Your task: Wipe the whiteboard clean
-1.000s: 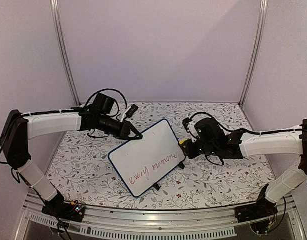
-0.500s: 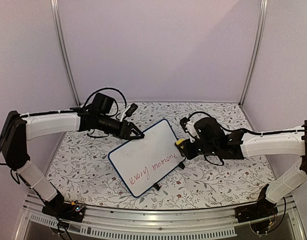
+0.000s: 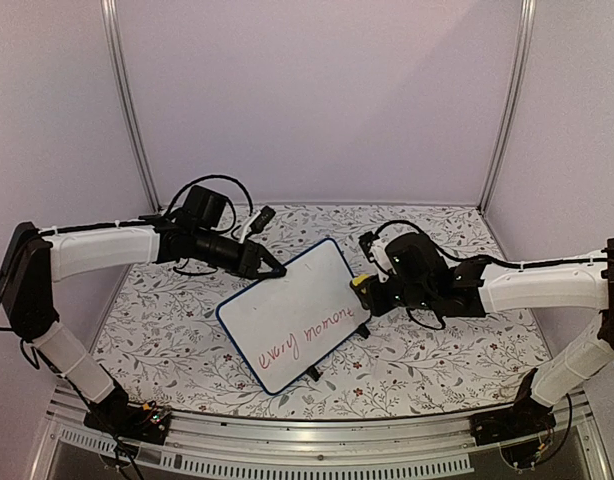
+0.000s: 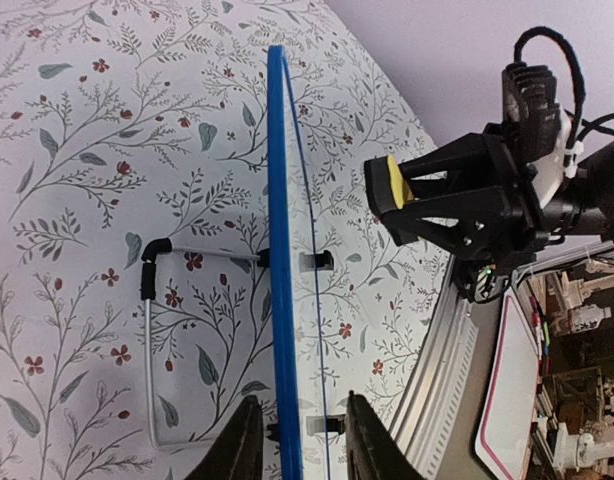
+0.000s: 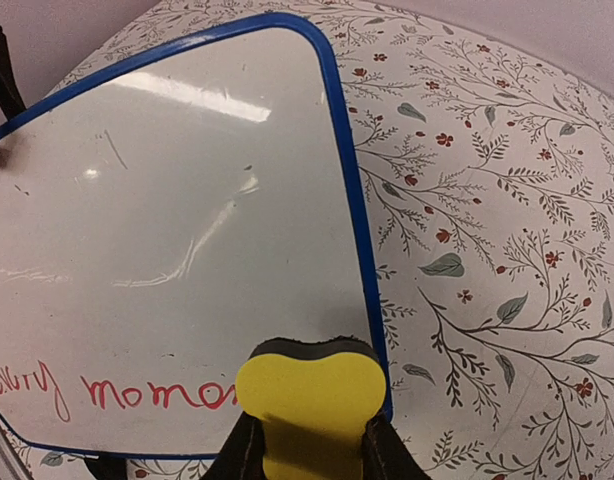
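The whiteboard stands tilted mid-table in its thin blue frame, with red writing along its near side. My left gripper is at its far left edge. In the left wrist view the blue edge runs between the fingers, with a narrow gap on each side, so that gripper is open. My right gripper is shut on a yellow eraser. The eraser hovers over the board's right edge, beside the end of the red writing.
A flowered cloth covers the table. A thin wire prop juts out behind the board. A metal rail runs along the near edge, and pale walls with upright posts close in the back and sides.
The left jaws opened around the board's edge, then narrowed again. The right gripper carried the eraser a little left, up to the board's right edge. The board stayed put.
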Action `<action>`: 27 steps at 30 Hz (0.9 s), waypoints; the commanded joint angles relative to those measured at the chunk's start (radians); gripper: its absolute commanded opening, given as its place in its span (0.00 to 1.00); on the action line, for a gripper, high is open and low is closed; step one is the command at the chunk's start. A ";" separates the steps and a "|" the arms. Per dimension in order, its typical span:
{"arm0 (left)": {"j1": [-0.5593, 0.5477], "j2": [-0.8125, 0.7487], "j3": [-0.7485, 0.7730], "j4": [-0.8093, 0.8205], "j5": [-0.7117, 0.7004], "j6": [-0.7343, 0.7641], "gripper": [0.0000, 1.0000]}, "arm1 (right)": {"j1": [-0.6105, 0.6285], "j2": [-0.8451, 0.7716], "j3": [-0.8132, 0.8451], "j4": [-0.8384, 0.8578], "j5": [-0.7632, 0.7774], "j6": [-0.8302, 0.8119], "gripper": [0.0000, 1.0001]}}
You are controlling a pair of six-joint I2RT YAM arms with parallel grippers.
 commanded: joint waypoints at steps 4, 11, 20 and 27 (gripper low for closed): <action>0.008 0.022 0.002 0.007 0.004 0.018 0.21 | 0.005 -0.010 -0.009 0.001 0.029 -0.011 0.21; 0.008 0.029 0.002 0.009 -0.012 0.019 0.04 | 0.006 -0.034 -0.043 0.027 0.023 -0.005 0.21; 0.001 0.029 0.064 -0.003 -0.042 -0.047 0.00 | 0.005 -0.125 -0.100 0.018 0.042 -0.013 0.21; -0.021 0.038 0.130 -0.017 -0.090 -0.078 0.00 | 0.006 -0.194 -0.158 0.030 0.050 -0.003 0.21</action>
